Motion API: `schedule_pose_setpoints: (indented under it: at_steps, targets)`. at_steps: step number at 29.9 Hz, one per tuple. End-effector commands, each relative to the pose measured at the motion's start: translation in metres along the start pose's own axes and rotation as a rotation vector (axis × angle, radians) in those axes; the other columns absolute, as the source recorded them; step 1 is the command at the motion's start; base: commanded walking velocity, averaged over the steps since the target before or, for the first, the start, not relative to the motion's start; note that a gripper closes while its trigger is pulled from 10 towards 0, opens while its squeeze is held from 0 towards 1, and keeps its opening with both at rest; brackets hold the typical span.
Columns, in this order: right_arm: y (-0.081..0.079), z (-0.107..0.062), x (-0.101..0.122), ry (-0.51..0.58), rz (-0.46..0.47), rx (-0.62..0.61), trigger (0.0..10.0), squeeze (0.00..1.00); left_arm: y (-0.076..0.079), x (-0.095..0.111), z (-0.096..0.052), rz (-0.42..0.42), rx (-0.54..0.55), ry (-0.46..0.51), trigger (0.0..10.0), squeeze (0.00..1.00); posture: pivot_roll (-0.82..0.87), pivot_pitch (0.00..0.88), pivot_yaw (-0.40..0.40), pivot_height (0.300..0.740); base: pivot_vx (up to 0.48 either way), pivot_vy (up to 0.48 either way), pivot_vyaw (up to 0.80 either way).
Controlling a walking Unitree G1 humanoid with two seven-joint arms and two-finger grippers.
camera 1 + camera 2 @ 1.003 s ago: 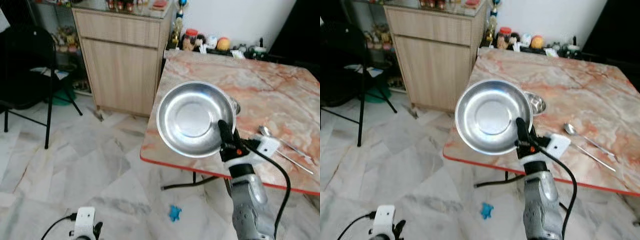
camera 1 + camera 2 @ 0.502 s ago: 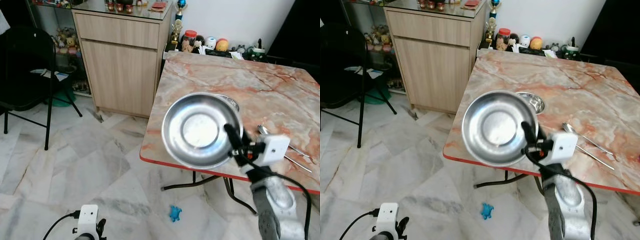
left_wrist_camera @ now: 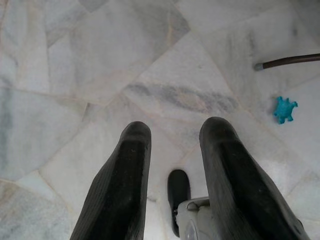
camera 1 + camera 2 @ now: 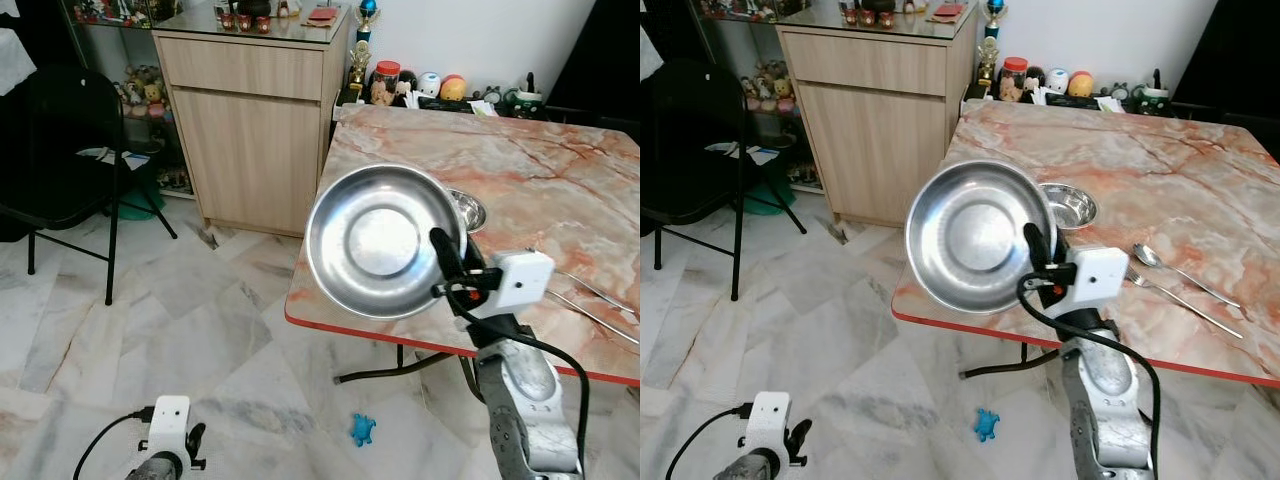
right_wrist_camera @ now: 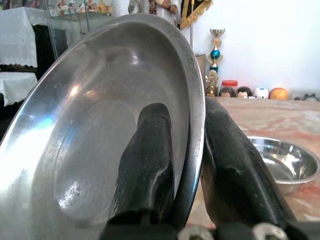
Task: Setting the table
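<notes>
Right tool [image 5: 187,150] pinching steel plate [image 4: 385,240] rim, bowl [image 5: 282,162] behind

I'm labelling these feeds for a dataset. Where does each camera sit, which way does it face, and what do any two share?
Left and right eye views: on the head, facing forward and down at the marble table; right end effector holds the steel plate.
Left wrist view: on the left wrist, facing the floor; left end effector open.
Right wrist view: on the right wrist, facing along the table.
Shared: small steel bowl in eye and right wrist views.
</notes>
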State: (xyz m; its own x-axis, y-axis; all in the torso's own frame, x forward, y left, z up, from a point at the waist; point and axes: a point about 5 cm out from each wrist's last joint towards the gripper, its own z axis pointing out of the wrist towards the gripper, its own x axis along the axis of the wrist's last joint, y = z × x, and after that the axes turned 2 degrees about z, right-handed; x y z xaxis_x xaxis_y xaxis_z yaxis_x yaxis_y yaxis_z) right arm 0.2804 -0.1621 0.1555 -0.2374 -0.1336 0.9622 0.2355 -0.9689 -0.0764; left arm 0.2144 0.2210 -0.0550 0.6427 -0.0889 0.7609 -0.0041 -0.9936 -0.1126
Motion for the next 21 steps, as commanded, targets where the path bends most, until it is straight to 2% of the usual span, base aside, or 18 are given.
schedule_pose_setpoints:
  at_steps: [1,7,12,21]
  targets:
    - [0.002,0.004,0.005,0.032,-0.008,-0.015,10.0,0.0,0.003,0.002,0.001,0.01,-0.014,0.001,10.0,0.0,0.11,0.0,0.0,0.736,0.0,0.0,0.0]
    - [0.005,0.006,0.008,0.057,-0.012,-0.057,10.0,0.0,0.008,0.014,0.006,0.048,-0.053,0.019,10.0,0.0,0.1,0.0,0.022,0.736,0.0,0.0,0.0]
    - [0.008,0.004,0.006,0.053,-0.017,-0.072,10.0,0.0,0.011,0.023,0.009,0.044,-0.059,0.037,10.0,0.0,0.06,0.0,0.017,0.736,0.0,0.0,0.0]
    - [0.025,-0.002,0.017,0.07,-0.061,-0.12,10.0,0.0,0.025,0.022,0.01,0.029,-0.081,0.029,10.0,0.0,0.01,0.0,0.008,0.736,0.0,0.0,0.0]
